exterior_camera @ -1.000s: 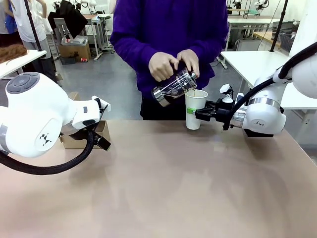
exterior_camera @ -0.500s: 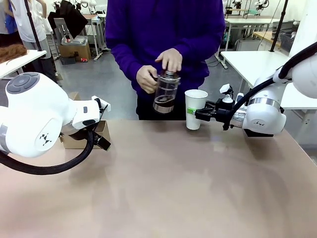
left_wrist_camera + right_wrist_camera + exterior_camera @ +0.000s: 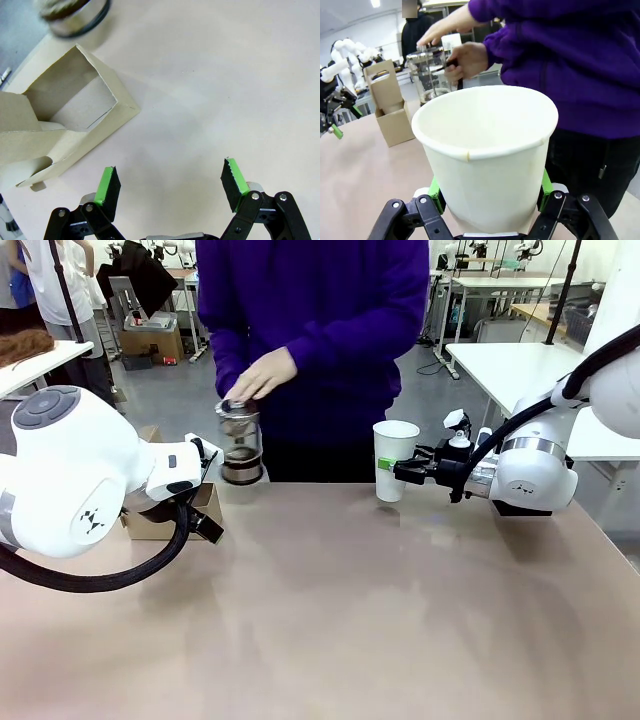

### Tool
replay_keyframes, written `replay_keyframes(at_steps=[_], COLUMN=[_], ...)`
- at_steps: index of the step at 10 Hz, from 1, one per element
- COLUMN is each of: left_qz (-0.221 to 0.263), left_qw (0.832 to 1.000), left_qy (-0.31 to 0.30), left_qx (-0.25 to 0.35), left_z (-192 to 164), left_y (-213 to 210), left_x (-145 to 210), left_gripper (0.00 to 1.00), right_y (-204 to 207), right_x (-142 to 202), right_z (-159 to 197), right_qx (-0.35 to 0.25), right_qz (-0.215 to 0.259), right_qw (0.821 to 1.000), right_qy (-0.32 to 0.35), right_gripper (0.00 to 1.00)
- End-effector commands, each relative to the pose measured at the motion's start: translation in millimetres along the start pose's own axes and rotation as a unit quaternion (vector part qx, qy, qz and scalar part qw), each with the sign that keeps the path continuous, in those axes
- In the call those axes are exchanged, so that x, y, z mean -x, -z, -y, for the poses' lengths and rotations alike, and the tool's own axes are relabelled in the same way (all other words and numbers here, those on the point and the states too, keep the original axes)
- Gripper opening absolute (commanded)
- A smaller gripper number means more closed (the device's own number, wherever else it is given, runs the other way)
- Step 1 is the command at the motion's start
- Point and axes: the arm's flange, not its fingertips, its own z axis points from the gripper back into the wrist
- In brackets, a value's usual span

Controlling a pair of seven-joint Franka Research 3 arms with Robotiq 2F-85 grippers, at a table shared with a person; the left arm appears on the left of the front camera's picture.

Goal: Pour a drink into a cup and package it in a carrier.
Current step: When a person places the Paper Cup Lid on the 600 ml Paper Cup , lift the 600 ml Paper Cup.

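Clamping cup (image 3: 396,445) with right gripper (image 3: 391,468), centre-right; left gripper (image 3: 171,167) spread.
Bare table (image 3: 350,620) across lower frame; carrier (image 3: 145,528) near left edge.

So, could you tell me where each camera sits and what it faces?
Front: between left arm and right arm, facing across the table to the person; both show.
Left wrist: over the table, looking down at the carrier; open left gripper shows.
Right wrist: behind the gripped cup, facing the person; right gripper shows.
All share the carrier.
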Motion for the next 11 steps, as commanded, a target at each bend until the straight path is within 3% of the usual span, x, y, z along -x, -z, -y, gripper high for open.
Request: replay_keyframes(at_steps=[1, 11], left_qz=[0.001, 0.001], left_qw=[1.000, 1.000], left_qy=[0.000, 0.000], left_qx=[0.001, 0.001], left_z=[-0.4, -0.4], left_y=[-0.4, -0.4], left_x=[0.1, 0.1], left_gripper=[1.00, 1.00], right_y=[2.1, 2.1], right_x=[-1.9, -1.9], right_z=[-1.1, -1.1], right_qx=[0.003, 0.003], right_qz=[0.006, 0.006], right_qw=[1.000, 1.000], right_qy=[0.000, 0.000], right_gripper=[0.80, 0.80])
